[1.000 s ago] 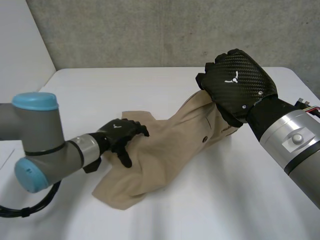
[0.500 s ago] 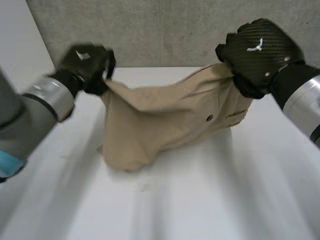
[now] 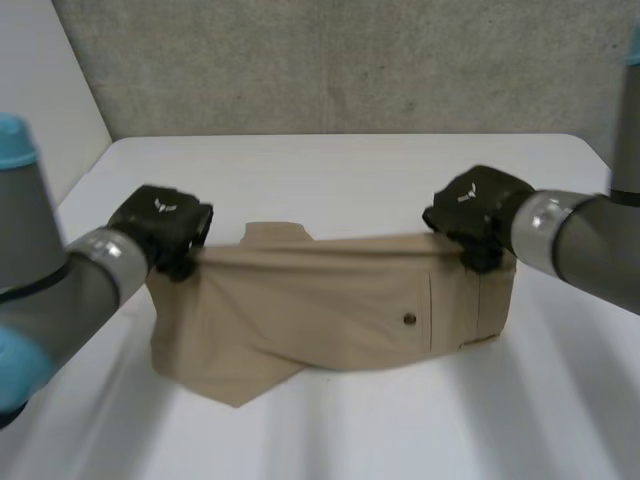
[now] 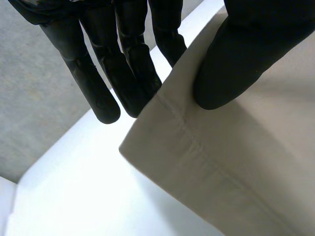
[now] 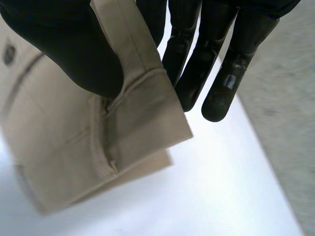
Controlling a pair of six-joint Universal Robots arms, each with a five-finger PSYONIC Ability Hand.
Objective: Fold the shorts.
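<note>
Between left hand and right hand, shorts stretch.

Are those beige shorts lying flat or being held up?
Held up by the top edge: the left hand and right hand each pinch an end of the shorts, whose lower part rests on the table.

No words or numbers can be read. One sign is a small white pronged emblem on the back of the left robot hand. A matching white emblem sits on the back of the right robot hand. Both are too small to read as letters or a brand. The shorts show no legible tag or print in the head view or either wrist view.
</note>
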